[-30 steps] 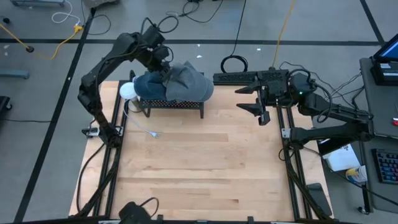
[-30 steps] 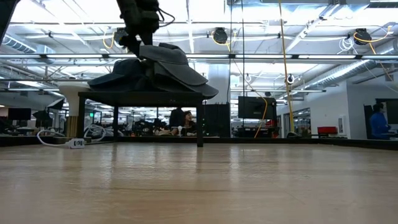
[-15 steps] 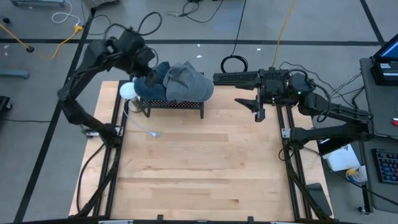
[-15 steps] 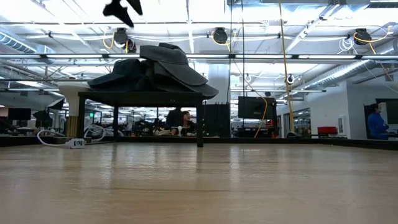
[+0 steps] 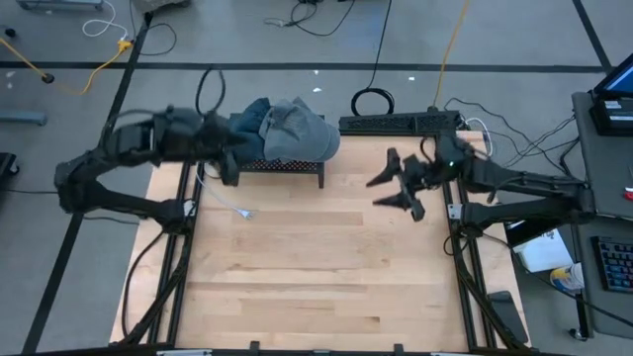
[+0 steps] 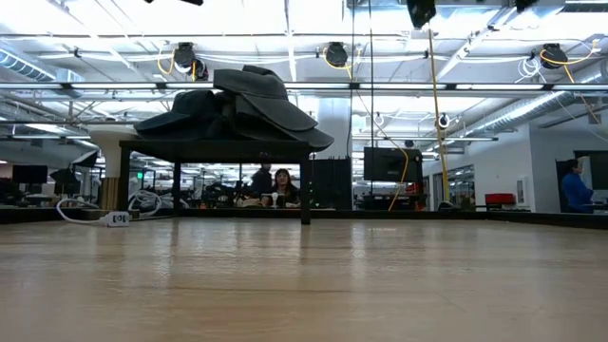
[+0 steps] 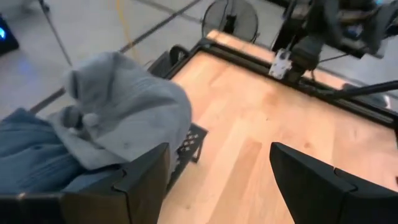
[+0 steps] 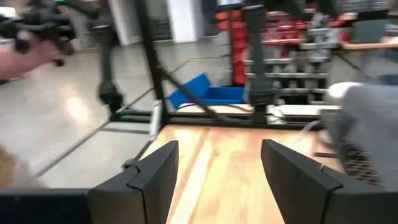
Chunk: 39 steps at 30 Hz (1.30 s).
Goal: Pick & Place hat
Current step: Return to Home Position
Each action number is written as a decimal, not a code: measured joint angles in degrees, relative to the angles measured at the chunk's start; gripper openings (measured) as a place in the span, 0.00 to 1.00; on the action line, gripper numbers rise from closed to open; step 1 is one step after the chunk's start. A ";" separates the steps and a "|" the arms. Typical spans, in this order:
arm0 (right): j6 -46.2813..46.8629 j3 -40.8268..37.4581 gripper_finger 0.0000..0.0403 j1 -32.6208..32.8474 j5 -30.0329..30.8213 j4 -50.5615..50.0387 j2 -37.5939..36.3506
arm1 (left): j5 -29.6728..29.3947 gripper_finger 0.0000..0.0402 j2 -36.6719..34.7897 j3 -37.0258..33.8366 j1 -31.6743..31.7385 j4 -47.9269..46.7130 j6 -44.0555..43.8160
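I am looking at the gray caps lying heaped together on the shelf. I am judging them soft, light and floppy, so I would be pinching a brim or a fold of the crown. My left pincer is hanging open and empty near the shelf. My right pincer, also open and empty, is hovering over the surface, well apart from the shelf.

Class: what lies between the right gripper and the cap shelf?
In the high view, only bare table separates the right gripper from the shelf holding gray caps.
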 joint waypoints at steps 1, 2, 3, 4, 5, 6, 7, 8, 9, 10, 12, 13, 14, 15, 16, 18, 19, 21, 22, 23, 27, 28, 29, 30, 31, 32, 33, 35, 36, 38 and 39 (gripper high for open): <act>0.46 -2.42 0.55 0.35 -0.90 2.78 -0.18 | -1.22 0.70 -1.26 -2.58 -1.48 2.48 -0.24; 1.27 -5.02 0.55 0.76 -0.93 6.04 -0.39 | -2.35 0.71 -2.57 -5.08 -2.91 4.75 -0.36; 2.48 -7.51 0.55 1.05 -0.87 8.99 -0.51 | -3.47 0.71 -3.88 -7.83 -4.23 6.90 -0.18; 3.52 -9.97 0.55 1.34 -0.79 12.34 -0.54 | -4.57 0.72 -5.01 -10.49 -5.37 8.99 0.48; 4.49 -12.43 0.55 1.45 -0.69 15.82 -0.54 | -5.55 0.72 -6.15 -13.14 -6.46 11.06 1.08; 5.48 -14.79 0.55 1.56 -0.65 19.17 -0.54 | -6.50 0.73 -7.22 -15.85 -7.42 12.89 1.45; 6.14 -17.12 0.55 1.60 -0.58 22.31 -0.54 | -7.32 0.73 -8.21 -18.51 -8.26 15.11 1.63; 6.82 -19.31 0.55 1.60 0.05 25.15 -0.54 | -8.14 0.72 -9.26 -21.15 -9.03 17.67 1.96; 7.28 -21.19 0.55 1.67 1.72 27.31 -0.54 | -8.68 0.72 -10.37 -23.85 -9.64 20.51 2.55; 7.42 -22.94 0.55 1.65 3.77 28.80 -0.63 | -8.97 0.72 -11.43 -26.47 -10.07 23.51 3.10; 7.26 -26.07 0.55 1.53 7.36 31.09 -1.00 | -9.14 0.70 -13.55 -32.13 -10.45 30.72 3.90; 6.80 -27.47 0.55 1.41 8.48 32.41 -1.13 | -9.23 0.70 -14.45 -34.96 -10.47 34.44 4.08; 6.13 -28.73 0.55 1.19 8.57 34.24 -1.28 | -9.23 0.69 -15.30 -37.61 -10.47 37.86 4.14; 5.62 -30.10 0.55 0.86 8.35 36.25 -1.62 | -9.25 0.69 -16.09 -40.34 -10.47 41.48 4.17; 5.46 -31.51 0.55 0.58 8.13 38.27 -2.11 | -9.26 0.68 -16.76 -42.80 -10.47 44.76 4.09; 5.41 -34.34 0.55 0.01 8.12 41.95 -3.23 | -9.30 0.68 -18.10 -47.25 -10.39 49.52 3.30; 5.61 -35.96 0.55 -0.23 8.16 43.34 -3.99 | -9.30 0.69 -18.63 -49.24 -10.36 51.19 2.46; 6.71 -38.91 0.55 -0.71 8.17 46.04 -5.76 | -9.30 0.70 -19.65 -52.58 -10.34 54.44 0.84; 7.36 -40.24 0.55 -0.91 8.14 47.17 -6.79 | -9.30 0.70 -20.22 -53.99 -10.34 55.59 0.18; 7.85 -41.36 0.55 -1.08 8.11 47.86 -7.85 | -9.30 0.71 -20.80 -55.18 -10.34 56.61 -0.32; 8.84 -45.18 0.55 -1.84 8.57 47.86 -11.73 | -9.28 0.72 -22.55 -59.47 -10.34 59.88 -1.26; 8.86 -45.99 0.55 -2.01 9.00 47.85 -12.66 | -9.30 0.73 -22.89 -60.37 -10.34 60.98 -1.26; 9.06 -46.45 0.55 -2.14 9.95 47.60 -13.49 | -9.30 0.73 -23.26 -61.18 -10.34 62.17 -1.28; 9.08 -46.86 0.55 -2.30 11.12 47.83 -14.25 | -9.29 0.72 -23.72 -62.06 -10.34 63.32 -1.28; 9.03 -47.35 0.55 -2.49 12.33 47.79 -15.06 | -9.30 0.72 -24.23 -62.95 -10.34 63.91 -1.30; 8.90 -47.65 0.55 -2.74 13.02 47.75 -15.76 | -9.30 0.71 -24.62 -63.67 -10.34 64.35 -1.61; 8.80 -47.80 0.55 -3.13 13.58 47.30 -16.45 | -9.29 0.71 -25.02 -64.39 -10.34 64.82 -1.74; 8.68 -47.80 0.55 -4.08 14.32 45.72 -17.60 | -9.30 0.70 -25.96 -65.85 -10.34 66.16 -1.89; 8.63 -47.82 0.55 -4.70 14.34 44.85 -18.11 | -9.30 0.69 -26.55 -66.61 -10.34 67.13 -1.89; 8.64 -47.84 0.55 -6.21 14.32 42.97 -19.32 | -9.41 0.68 -27.90 -68.05 -10.32 67.34 -2.01; 8.73 -47.86 0.55 -6.97 14.32 41.81 -20.04 | -9.75 0.68 -28.55 -68.90 -10.32 67.60 -2.09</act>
